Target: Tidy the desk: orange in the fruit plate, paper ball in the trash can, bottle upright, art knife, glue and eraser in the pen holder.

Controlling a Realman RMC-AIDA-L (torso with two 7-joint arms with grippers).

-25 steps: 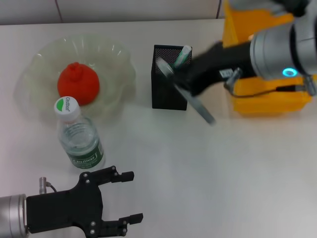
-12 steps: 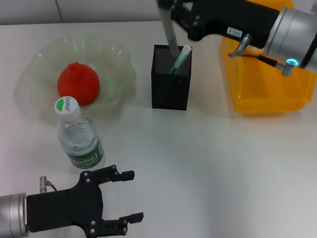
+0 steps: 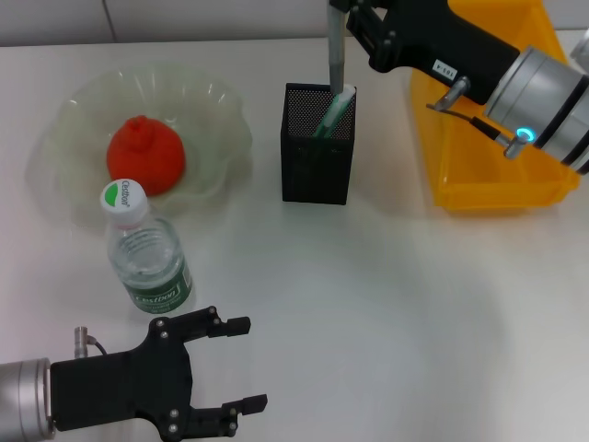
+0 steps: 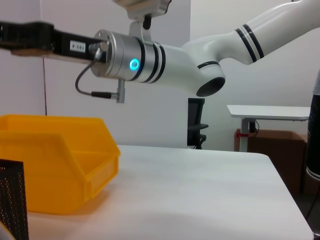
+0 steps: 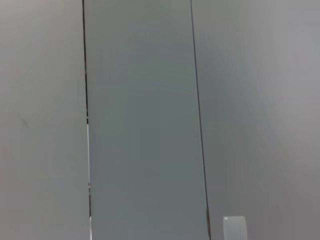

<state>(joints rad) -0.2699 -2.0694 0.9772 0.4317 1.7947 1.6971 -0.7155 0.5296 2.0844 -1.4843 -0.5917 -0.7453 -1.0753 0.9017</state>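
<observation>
The orange (image 3: pixel 145 157) lies in the pale-green fruit plate (image 3: pixel 216 115) at the far left. Just in front of the plate the bottle (image 3: pixel 147 253) stands upright. My right gripper (image 3: pixel 348 13) reaches in from the far right, shut on the grey art knife (image 3: pixel 336 57). The knife hangs upright, its lower tip at the mouth of the black mesh pen holder (image 3: pixel 317 147). A green-and-white stick (image 3: pixel 333 109), possibly the glue, leans inside the holder. My left gripper (image 3: pixel 237 365) rests open at the near left, holding nothing. The paper ball and the eraser are out of view.
The yellow trash can (image 3: pixel 488 138) stands to the right of the pen holder, under my right arm (image 3: pixel 543 87). In the left wrist view the trash can (image 4: pixel 50 160) and right arm (image 4: pixel 150 55) show. The right wrist view shows wall panels and a white tip at the bottom edge.
My right arm swung up from the right of the pen holder to behind it. The knife went from tilted to upright over the holder. The left arm stayed still.
</observation>
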